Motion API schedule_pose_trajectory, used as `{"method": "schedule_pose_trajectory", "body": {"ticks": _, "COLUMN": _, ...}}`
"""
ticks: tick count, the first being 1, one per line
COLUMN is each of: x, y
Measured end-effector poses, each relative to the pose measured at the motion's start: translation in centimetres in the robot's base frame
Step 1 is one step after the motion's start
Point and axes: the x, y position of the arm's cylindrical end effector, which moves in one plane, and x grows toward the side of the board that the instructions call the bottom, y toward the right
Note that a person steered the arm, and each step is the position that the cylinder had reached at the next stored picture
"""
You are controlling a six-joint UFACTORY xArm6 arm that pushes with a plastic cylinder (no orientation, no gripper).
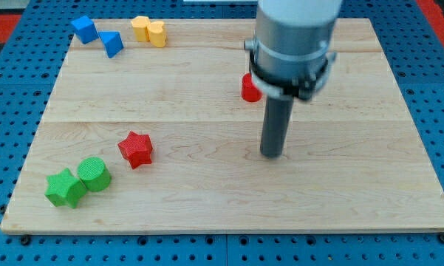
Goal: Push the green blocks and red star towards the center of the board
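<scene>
In the camera view my tip rests on the bench near its middle; I have no pincer, only the rod. The red star lies well to the view's left of the tip, with bare wood between. Further lower left of the star sit the green cylinder and green star-shaped block, touching each other. A red block sits just above the tip, partly hidden by the arm. Far upper left of the star are two blue blocks, and far above it two yellow blocks.

Single view, high at the worktop near edge, angled down, close; whole board framed.
</scene>
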Motion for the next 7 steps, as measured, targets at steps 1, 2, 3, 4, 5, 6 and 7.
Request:
{"method": "schedule_pose_trajectory", "body": {"ticks": 1, "x": 2.7, "y": -10.9}}
{"method": "schedule_pose_trajectory", "body": {"ticks": 2, "x": -2.1, "y": -17.5}}
{"method": "schedule_pose_trajectory", "body": {"ticks": 3, "x": -7.1, "y": -20.2}}
{"method": "schedule_pose_trajectory", "body": {"ticks": 4, "x": -4.7, "y": -26.2}}
{"method": "schedule_pose_trajectory", "body": {"ticks": 5, "x": -8.7, "y": -25.7}}
{"method": "schedule_pose_trajectory", "body": {"ticks": 6, "x": -11.0, "y": -14.8}}
{"method": "schedule_pose_trajectory", "body": {"ticks": 7, "x": -13.2, "y": -10.3}}
